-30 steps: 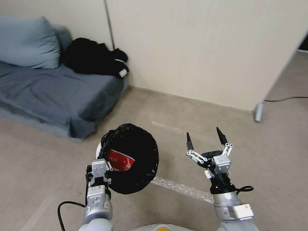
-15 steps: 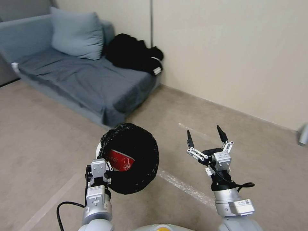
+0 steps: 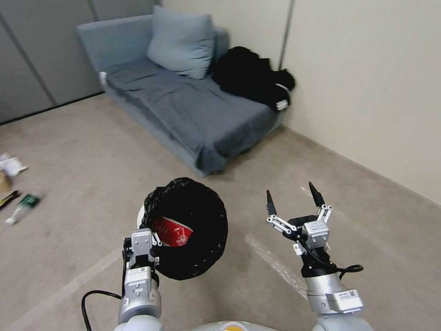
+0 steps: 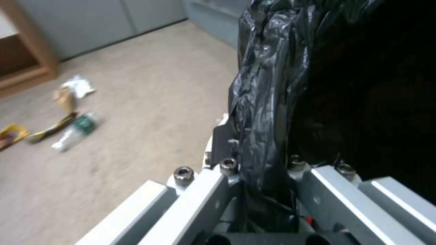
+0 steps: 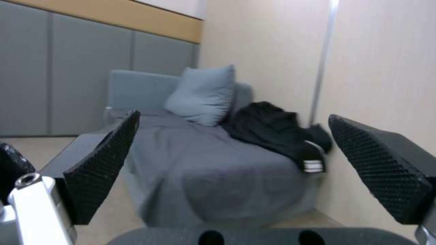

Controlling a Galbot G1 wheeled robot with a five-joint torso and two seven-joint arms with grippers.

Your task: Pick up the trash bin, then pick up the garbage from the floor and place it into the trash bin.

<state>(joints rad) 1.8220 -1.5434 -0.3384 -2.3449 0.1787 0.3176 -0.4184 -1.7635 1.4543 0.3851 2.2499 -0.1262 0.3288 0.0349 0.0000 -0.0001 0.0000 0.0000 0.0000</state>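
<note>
My left gripper (image 3: pixel 143 240) is shut on the left rim of the trash bin (image 3: pixel 193 230) and holds it tilted above the floor (image 3: pixel 82 151). The bin's black liner (image 4: pixel 268 85) is pinched between the jaws in the left wrist view. A red-and-white wrapper (image 3: pixel 171 232) lies inside the bin. More garbage lies on the carpet far to my left: a small plastic bottle (image 3: pixel 20 206) (image 4: pixel 75 131), a white tissue (image 3: pixel 11 164) (image 4: pixel 79 85), a brown paper piece (image 4: pixel 63 98) and a yellow wrapper (image 4: pixel 11 132). To the right of the bin, my right gripper (image 3: pixel 291 200) (image 5: pixel 240 160) is raised, open and holding nothing.
A grey sofa (image 3: pixel 193 105) with a pillow (image 3: pixel 181 43) and black clothing (image 3: pixel 252 78) stands ahead against the beige wall (image 3: pixel 367 69). Grey cabinet panels (image 3: pixel 41 46) line the far left. Open carpet lies between me and the litter.
The camera has swung left: the sofa slid rightward in the picture and the litter came into sight at the left edge. Both arms keep their pose, bin still held.
</note>
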